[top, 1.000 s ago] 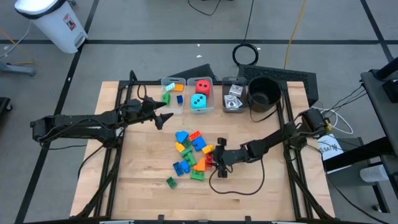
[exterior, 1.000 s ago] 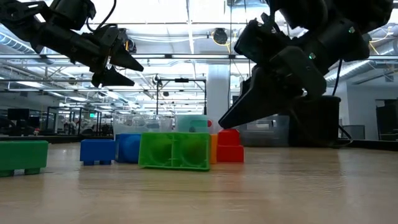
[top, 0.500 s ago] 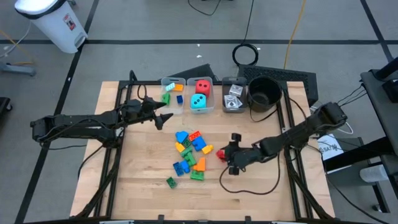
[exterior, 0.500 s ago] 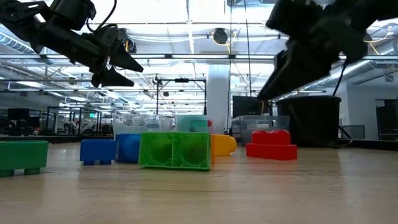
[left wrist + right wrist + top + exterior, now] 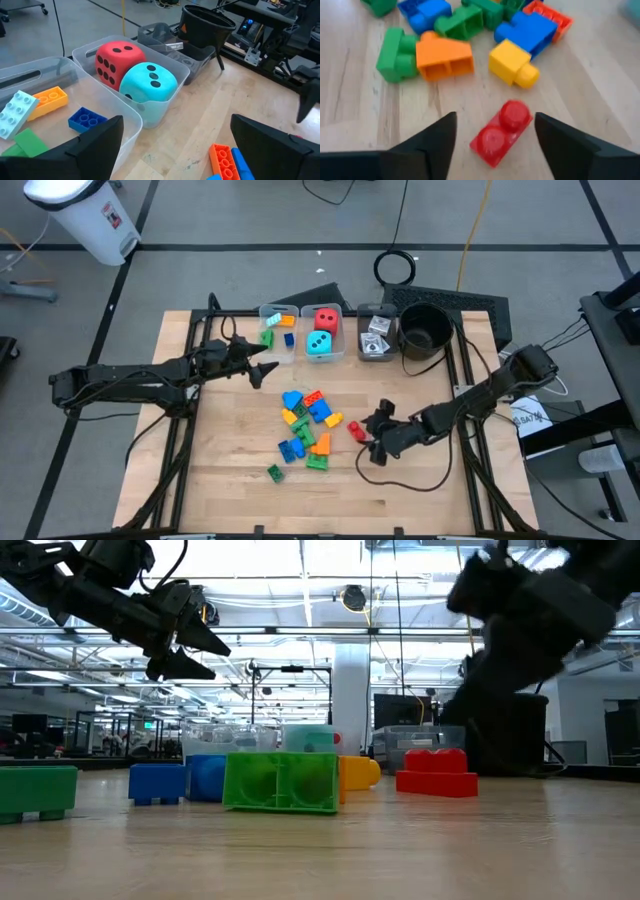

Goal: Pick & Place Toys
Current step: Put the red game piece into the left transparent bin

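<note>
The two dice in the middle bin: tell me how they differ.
The red die is red, the teal die teal. In the high view the red die sits toward the table's far edge, the teal die nearer the pile of bricks. Both are black-dotted, rounded cubes of similar size, side by side in the same clear bin.

The right gripper (image 5: 368,442) has let go of the red brick (image 5: 354,429) and backed toward the frame's right.
</note>
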Tool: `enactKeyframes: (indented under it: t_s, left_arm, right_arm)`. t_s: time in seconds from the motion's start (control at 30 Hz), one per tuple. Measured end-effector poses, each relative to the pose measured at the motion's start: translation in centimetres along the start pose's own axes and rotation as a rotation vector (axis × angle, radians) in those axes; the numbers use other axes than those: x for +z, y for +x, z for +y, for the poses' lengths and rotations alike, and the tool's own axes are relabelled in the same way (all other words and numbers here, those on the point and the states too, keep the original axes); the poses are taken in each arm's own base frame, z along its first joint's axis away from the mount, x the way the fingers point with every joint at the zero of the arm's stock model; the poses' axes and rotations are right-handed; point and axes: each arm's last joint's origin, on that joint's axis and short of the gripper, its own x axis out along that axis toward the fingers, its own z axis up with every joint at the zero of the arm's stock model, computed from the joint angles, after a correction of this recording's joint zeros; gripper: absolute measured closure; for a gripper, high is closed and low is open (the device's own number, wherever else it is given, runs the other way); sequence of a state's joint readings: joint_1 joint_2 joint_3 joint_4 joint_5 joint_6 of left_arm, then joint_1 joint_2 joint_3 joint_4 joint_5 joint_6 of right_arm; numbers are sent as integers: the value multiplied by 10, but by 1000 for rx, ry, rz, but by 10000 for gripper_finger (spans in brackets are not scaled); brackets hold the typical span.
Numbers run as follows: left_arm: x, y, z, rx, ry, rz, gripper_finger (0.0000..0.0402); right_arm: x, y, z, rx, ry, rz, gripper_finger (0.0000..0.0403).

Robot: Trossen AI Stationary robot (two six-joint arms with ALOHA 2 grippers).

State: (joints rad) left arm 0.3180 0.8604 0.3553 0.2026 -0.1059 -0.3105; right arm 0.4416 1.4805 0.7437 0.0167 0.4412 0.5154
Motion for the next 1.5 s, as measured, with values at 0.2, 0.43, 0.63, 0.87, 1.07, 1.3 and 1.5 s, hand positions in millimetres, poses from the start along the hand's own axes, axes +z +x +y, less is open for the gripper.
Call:
enactKeyframes:
  t_s: [0.2, 0.43, 0.63, 0.87, 1.07, 1.3, 1.5]
  left_arm:
    - [0, 0, 0, 1, -7, -1, 19]
    - [0, 0, 0, 1, -6, 0, 25]
    - [0, 0, 0, 0, -7, -2, 23]
    - [0, 0, 0, 0, -5, -2, 17]
    - [0, 0, 0, 0, -2, -3, 26]
    - [0, 0, 0, 0, -14, -4, 21]
    - [-1, 4, 0, 11, -99, -2, 14]
  right_arm:
    - [-22, 21, -2, -19, 55, 33, 79]
    - [-42, 45, -1, -45, 56, 60, 70]
    - [-40, 48, -6, -61, 36, 68, 85]
    - [-39, 48, -9, -71, 31, 72, 157]
    - [-40, 48, -10, -76, 27, 81, 240]
    - [-38, 46, -10, -68, -33, 76, 294]
    - [-17, 24, -11, -30, -58, -11, 294]
